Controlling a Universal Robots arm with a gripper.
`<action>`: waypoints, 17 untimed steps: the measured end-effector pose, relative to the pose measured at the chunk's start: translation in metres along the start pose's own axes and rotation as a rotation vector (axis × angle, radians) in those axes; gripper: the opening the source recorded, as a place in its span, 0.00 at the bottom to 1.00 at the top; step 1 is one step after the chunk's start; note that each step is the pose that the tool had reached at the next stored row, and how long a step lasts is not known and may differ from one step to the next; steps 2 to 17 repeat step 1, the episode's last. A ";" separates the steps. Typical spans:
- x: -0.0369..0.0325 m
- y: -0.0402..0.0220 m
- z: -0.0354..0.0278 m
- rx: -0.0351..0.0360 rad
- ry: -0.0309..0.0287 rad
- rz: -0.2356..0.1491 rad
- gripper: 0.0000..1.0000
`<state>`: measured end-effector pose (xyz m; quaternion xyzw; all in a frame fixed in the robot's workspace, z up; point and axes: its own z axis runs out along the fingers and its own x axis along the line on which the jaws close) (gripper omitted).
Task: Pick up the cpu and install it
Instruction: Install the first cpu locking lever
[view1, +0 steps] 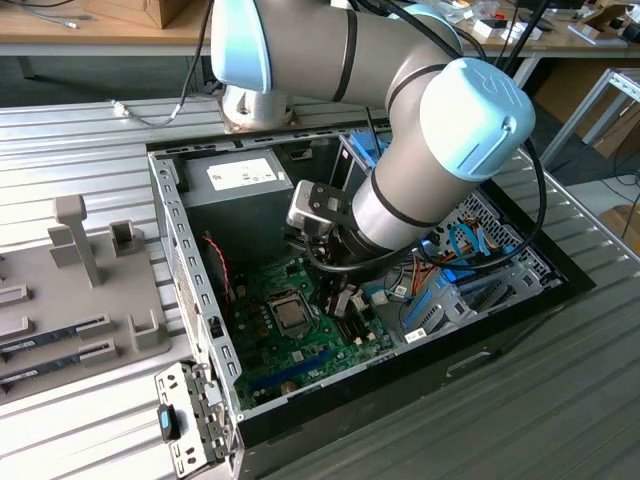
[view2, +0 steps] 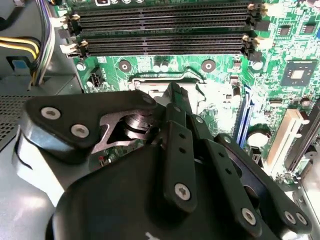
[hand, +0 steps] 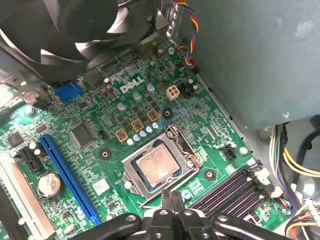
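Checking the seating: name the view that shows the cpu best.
The first wrist view: the cpu lies unobstructed in its socket. The exterior view shows it small beside the gripper. The second wrist view has the gripper covering the socket.

Print I see, wrist + exterior views
White logo letters on the green board (hand: 131, 85); white label on the psu box (view1: 243, 176), too small for me to read.

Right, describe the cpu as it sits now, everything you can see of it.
The cpu is a small flat square with a dull silvery metal lid. It lies flat in the socket on the green motherboard, and a metal frame surrounds it. In the exterior view it shows as a grey square on the board inside the open computer case. The gripper hangs beside the socket, apart from the chip.
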<state>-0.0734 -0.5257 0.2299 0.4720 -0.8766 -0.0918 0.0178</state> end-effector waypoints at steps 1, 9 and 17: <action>0.0000 0.0000 0.0000 0.0000 0.0001 0.000 0.11; 0.0000 0.0000 0.0000 0.0000 0.0001 0.000 0.11; 0.0000 0.0000 0.0000 0.0000 0.0001 0.000 0.11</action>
